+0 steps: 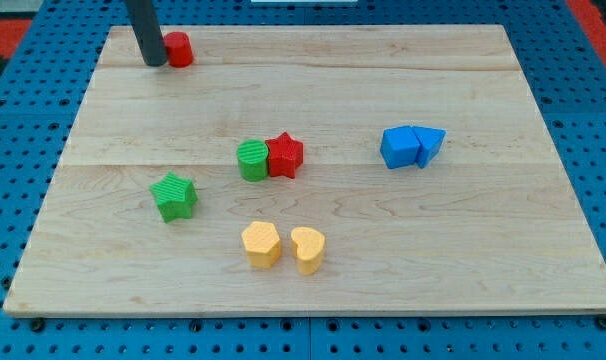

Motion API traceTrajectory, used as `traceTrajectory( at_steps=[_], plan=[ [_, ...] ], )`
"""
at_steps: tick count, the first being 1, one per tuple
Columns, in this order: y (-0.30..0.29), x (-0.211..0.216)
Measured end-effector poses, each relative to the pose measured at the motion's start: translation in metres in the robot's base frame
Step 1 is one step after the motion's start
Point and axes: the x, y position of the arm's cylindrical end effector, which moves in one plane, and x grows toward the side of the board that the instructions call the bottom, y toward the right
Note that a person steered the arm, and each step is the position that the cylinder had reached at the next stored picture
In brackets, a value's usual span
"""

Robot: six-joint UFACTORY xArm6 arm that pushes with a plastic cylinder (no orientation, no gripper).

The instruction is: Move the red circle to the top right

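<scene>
The red circle (179,49) sits near the top left corner of the wooden board (313,95). My tip (155,62) stands just to its left, touching or almost touching it; the dark rod hides the block's left edge. The rod comes down from the view's top.
A green circle (252,160) touches a red star (285,155) near the board's middle. A green star (174,196) lies lower left. Two yellow blocks (261,244) (307,249) sit near the bottom. A blue cube (399,147) touches a blue triangle (430,144) at the right.
</scene>
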Motion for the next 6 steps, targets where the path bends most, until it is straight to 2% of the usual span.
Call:
traceTrajectory(
  at_steps=[1, 2, 3, 6],
  plan=[
    [-0.010, -0.012],
    [0.049, -0.015],
    [0.074, -0.013],
    [0.071, -0.013]
  ],
)
